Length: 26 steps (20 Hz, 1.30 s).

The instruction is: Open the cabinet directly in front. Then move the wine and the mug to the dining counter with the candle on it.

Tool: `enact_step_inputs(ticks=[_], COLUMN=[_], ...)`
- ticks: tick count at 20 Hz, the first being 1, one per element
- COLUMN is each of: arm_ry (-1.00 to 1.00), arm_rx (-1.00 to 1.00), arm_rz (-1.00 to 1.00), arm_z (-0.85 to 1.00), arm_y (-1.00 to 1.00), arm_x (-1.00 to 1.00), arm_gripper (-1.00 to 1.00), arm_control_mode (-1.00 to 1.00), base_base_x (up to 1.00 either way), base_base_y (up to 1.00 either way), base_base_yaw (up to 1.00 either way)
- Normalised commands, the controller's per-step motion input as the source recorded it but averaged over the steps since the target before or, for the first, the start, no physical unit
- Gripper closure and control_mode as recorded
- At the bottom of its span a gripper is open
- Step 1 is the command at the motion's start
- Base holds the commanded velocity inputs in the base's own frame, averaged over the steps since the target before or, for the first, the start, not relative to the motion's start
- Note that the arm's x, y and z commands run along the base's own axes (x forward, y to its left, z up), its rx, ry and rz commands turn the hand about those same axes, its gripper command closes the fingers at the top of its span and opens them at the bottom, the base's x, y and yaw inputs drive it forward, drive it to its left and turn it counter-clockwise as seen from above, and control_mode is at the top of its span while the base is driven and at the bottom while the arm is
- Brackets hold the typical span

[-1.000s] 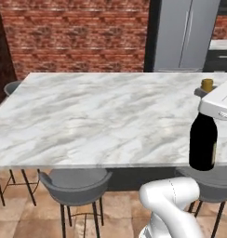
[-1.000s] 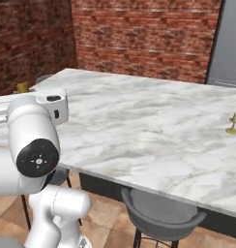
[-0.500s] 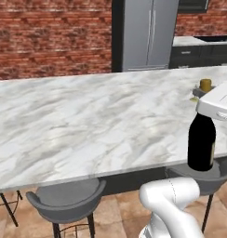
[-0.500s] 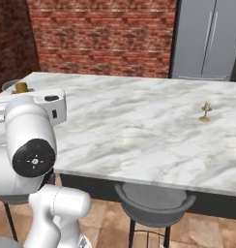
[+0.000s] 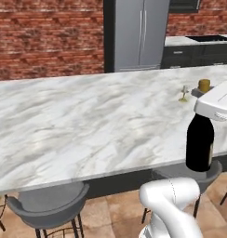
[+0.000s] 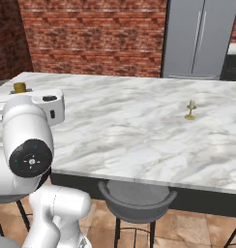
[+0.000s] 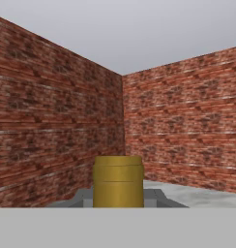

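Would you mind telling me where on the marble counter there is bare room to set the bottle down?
The dining counter is bare from the near edge above the stools back to the far edge. Only the candle occupies it. The wine hangs at the near edge.

The wine (image 5: 200,145) is a near-black bottle with a gold cap, and the candle (image 6: 190,111) sits in a small gold holder. The dining counter (image 5: 87,121) has a white marble top streaked with grey veins, with grey stools (image 6: 138,197) under its edge. Behind stand a red-brown brick wall (image 6: 91,36) with pale mortar lines and a plain grey steel refrigerator (image 5: 139,33).
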Motion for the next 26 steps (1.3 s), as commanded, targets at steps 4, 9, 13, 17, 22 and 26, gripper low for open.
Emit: enact_step_inputs(ticks=[4, 9, 13, 17, 22, 26], arm_ry=[0.00, 0.00, 0.00, 0.00, 0.00, 0.00], arm_rx=[0.00, 0.00, 0.00, 0.00, 0.00, 0.00], arm_rz=[0.00, 0.00, 0.00, 0.00, 0.00, 0.00], arm_z=[0.00, 0.00, 0.00, 0.00, 0.00, 0.00], arm_y=[0.00, 0.00, 0.00, 0.00, 0.00, 0.00], arm_x=[0.00, 0.00, 0.00, 0.00, 0.00, 0.00], arm_gripper=[1.00, 1.00, 1.00, 1.00, 1.00, 1.00], arm_control_mode=[1.00, 1.00, 1.00, 1.00, 1.00, 1.00], base_base_x=[0.00, 0.00, 0.00, 0.00, 0.00, 0.00], base_base_y=[-0.79, -0.66, -0.64, -0.62, -0.59, -0.56], base_base_yaw=[0.00, 0.00, 0.00, 0.00, 0.00, 0.00])
